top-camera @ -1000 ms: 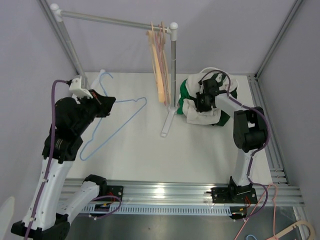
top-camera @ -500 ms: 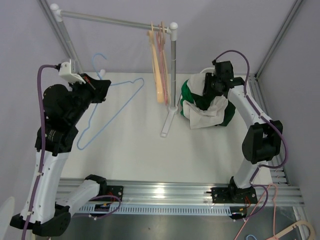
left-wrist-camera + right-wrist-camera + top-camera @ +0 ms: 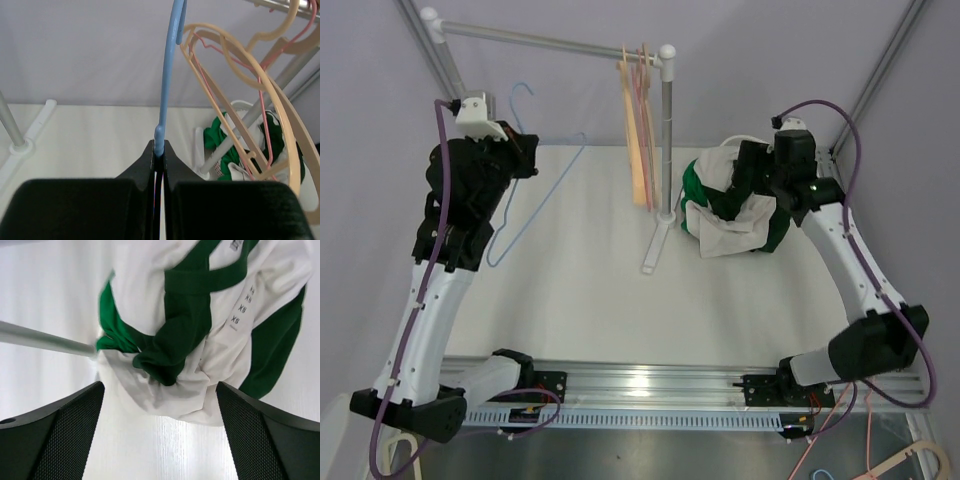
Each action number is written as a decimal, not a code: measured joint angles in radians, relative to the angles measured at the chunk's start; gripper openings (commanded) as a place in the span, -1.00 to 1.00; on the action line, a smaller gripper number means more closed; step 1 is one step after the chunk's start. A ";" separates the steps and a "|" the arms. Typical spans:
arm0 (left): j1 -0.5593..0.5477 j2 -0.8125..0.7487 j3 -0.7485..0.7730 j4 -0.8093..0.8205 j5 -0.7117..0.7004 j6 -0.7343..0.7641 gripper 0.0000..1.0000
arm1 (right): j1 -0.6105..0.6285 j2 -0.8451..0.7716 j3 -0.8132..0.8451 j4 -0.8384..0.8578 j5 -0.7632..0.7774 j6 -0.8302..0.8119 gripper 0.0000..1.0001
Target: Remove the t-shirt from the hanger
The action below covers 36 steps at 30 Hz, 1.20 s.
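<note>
1. Looking at the left gripper (image 3: 159, 150) first: pinched tight on a thin blue wire hanger (image 3: 165, 75), right at the neck just under the hook, hook pointing up.
2. Seen from the top camera: held up at the far left of the white table (image 3: 590, 300), hanger body slanting down and to the left below the claw. Can't tell if the lowest corner touches the table.
3. Over to the right gripper (image 3: 160, 387): spread wide, gripping nothing, both black mesh-patterned fingers (image 3: 55, 435) framing the heap below without touching it.
4. As for the green-and-white t-shirt (image 3: 735, 220): already off the hanger, crumpled in a pile on the table at the far right, just beside the foot of the rack's upright grey metal post (image 3: 667, 140). Some small dark print on a white patch facing up in the right wrist view.
5. Thin grey rail (image 3: 550, 40) across the back, running left from the top of that post, with a bunch of beige and pink hangers (image 3: 640, 130) dangling near the post end.
6. Blue hanger and shirt well apart, with the post and the hanging bunch in between.
</note>
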 measured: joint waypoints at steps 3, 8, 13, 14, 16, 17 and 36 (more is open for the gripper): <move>0.000 0.031 0.000 0.080 -0.015 0.029 -0.99 | 0.014 -0.147 -0.047 0.037 0.013 0.011 0.96; 0.000 0.142 0.053 0.212 -0.003 0.045 -0.99 | 0.036 -0.332 -0.071 0.083 0.029 0.025 0.96; 0.000 0.317 0.156 0.312 0.051 0.058 -0.99 | 0.039 -0.397 -0.110 0.106 0.038 0.026 0.96; 0.000 0.349 0.176 0.322 0.063 0.060 -0.99 | 0.039 -0.396 -0.118 0.106 0.038 0.026 0.95; -0.002 0.413 0.225 0.324 0.074 0.062 -0.99 | 0.039 -0.391 -0.139 0.105 0.036 0.026 0.96; -0.003 0.441 0.248 0.326 0.079 0.063 -0.99 | 0.039 -0.389 -0.149 0.105 0.035 0.026 0.95; -0.070 0.615 0.468 0.331 0.126 0.116 -0.99 | 0.039 -0.422 -0.261 0.131 -0.008 0.041 0.95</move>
